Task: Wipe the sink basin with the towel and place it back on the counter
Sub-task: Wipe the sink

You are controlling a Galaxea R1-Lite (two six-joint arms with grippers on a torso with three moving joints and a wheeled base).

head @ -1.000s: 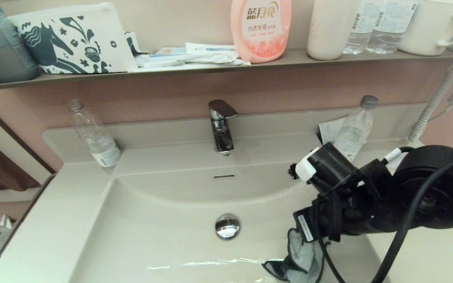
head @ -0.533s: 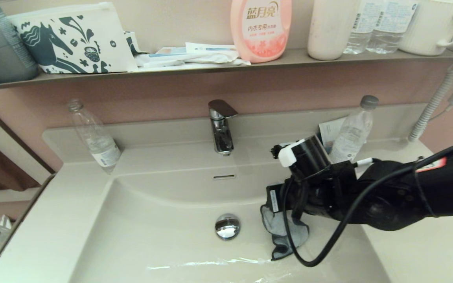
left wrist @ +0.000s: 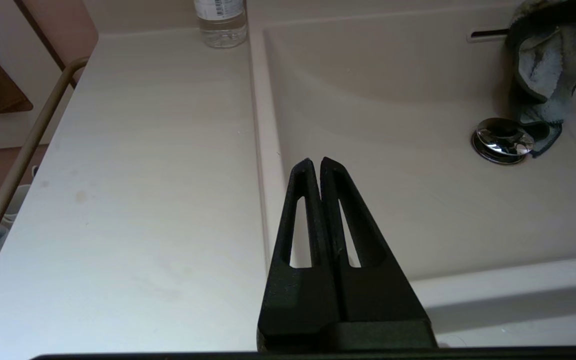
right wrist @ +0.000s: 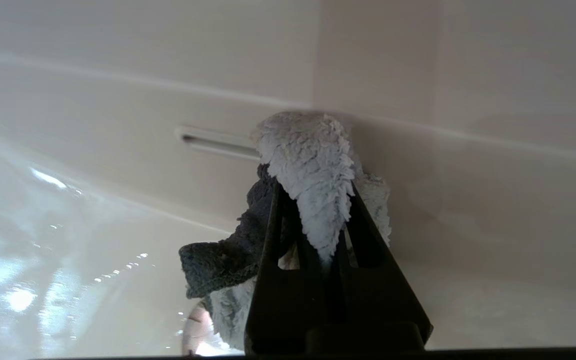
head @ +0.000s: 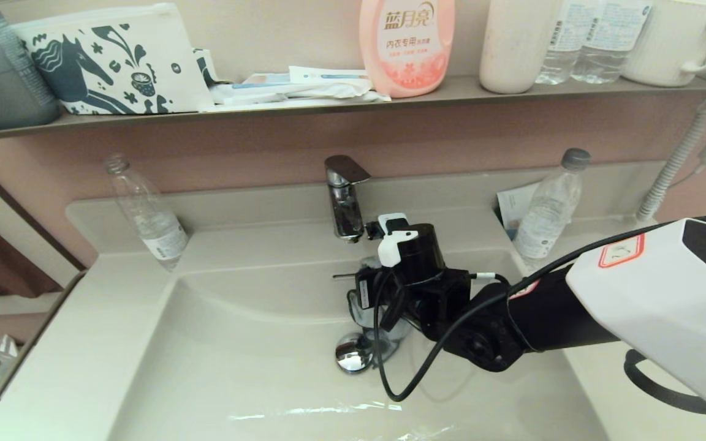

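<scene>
Towel [right wrist: 313, 165], dark grey on 1 face and pale grey-blue on the other, hangs pinched between the closed fingers of the right gripper [right wrist: 318, 200] at the centre of the head view, low inside the sink basin [head: 218, 367]. In the head view the cloth [head: 368, 318] shows only in part behind the black wrist, draping down against the rear slope of the basin to just beside the round chrome drain plug [head: 354, 353]; whether it touches the plug cannot be told from there. The left wrist view shows the towel [left wrist: 538, 75] bunched below the slot overflow hole [left wrist: 488, 34], its lower edge lying at the rim of the plug [left wrist: 503, 140]. In the right wrist view the fluffy pale face sticks out past the fingertips, just beside the overflow slot [right wrist: 218, 142].

The right arm reaches in from the right edge of the head frame, across the counter [head: 635, 392]. The left gripper [left wrist: 316, 165] hovers with its 2 fingers pressed together and nothing between them, over the basin's left rim where it meets the counter [left wrist: 143, 175].

A chrome faucet [head: 344, 196] stands at upper centre of the head frame. 2 clear plastic bottles sit on the counter, 1 at left [head: 144, 211] and 1 at right [head: 552, 205]. A pink detergent bottle [head: 407, 46] stands on the shelf [head: 328, 105] along the top of the frame.
</scene>
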